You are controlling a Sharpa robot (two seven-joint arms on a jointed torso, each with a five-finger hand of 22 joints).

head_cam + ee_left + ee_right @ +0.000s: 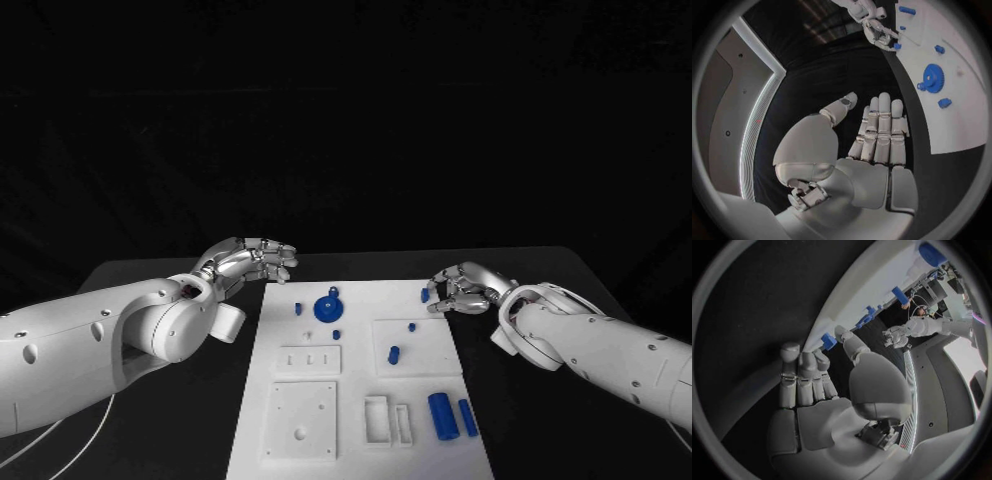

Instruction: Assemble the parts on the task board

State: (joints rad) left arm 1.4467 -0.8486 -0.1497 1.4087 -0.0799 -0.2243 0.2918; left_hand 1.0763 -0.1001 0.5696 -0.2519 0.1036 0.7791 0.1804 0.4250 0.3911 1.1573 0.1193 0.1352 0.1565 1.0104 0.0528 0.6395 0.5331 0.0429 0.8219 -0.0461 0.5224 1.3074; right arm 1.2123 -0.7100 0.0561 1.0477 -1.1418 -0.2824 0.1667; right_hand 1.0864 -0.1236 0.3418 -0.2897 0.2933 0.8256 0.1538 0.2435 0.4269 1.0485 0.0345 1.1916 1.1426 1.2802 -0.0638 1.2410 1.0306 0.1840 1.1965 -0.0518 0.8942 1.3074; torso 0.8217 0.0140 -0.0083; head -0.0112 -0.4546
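The white task board (361, 400) lies in the middle of the black table. On its far part stand a blue gear (329, 305) and small blue pieces (394, 353); the gear (932, 77) also appears in the left wrist view. Two blue cylinders (443, 415) lie near the board's right edge. My left hand (253, 260) hovers off the far left corner, fingers partly curled, holding nothing (873, 130). My right hand (464, 290) is at the far right edge. Its fingertips and thumb are spread right beside a small blue piece (426, 294) (828, 341), without gripping it.
White blocks with holes and slots (306, 420) are fixed on the near part of the board. Black table (173, 440) lies open on both sides of the board. A white cable (72, 425) hangs under my left arm.
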